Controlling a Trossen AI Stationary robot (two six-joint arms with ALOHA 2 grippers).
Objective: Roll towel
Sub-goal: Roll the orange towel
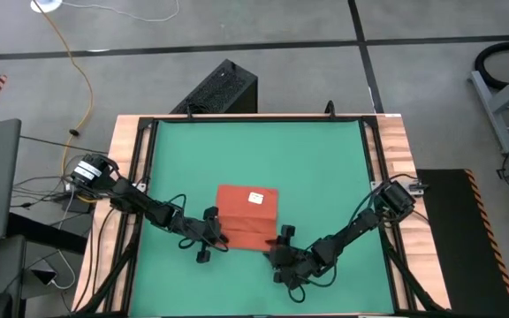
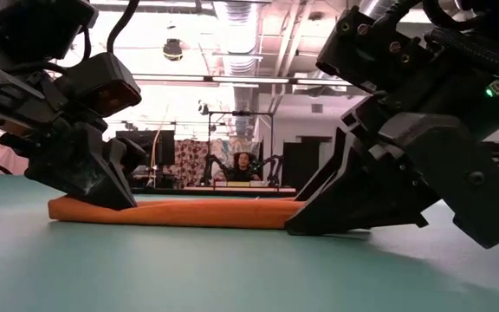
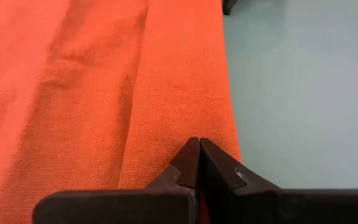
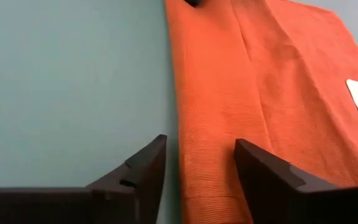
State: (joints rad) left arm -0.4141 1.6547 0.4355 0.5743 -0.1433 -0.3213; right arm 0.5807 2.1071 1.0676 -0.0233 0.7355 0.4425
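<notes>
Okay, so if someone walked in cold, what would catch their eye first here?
The orange-red towel, lying flat near the front middle of the green mat. Both arms crowd its near edge: the left claw shut at the towel's edge, the right claw open, straddling its edge.

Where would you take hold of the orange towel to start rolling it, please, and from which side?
Probably the towel along its near edge, at the two corners, coming in low from the robot's side. It lies flat on the green mat, and that edge is already folded thicker. The left gripper is shut there; the right gripper straddles the other corner, open.
</notes>
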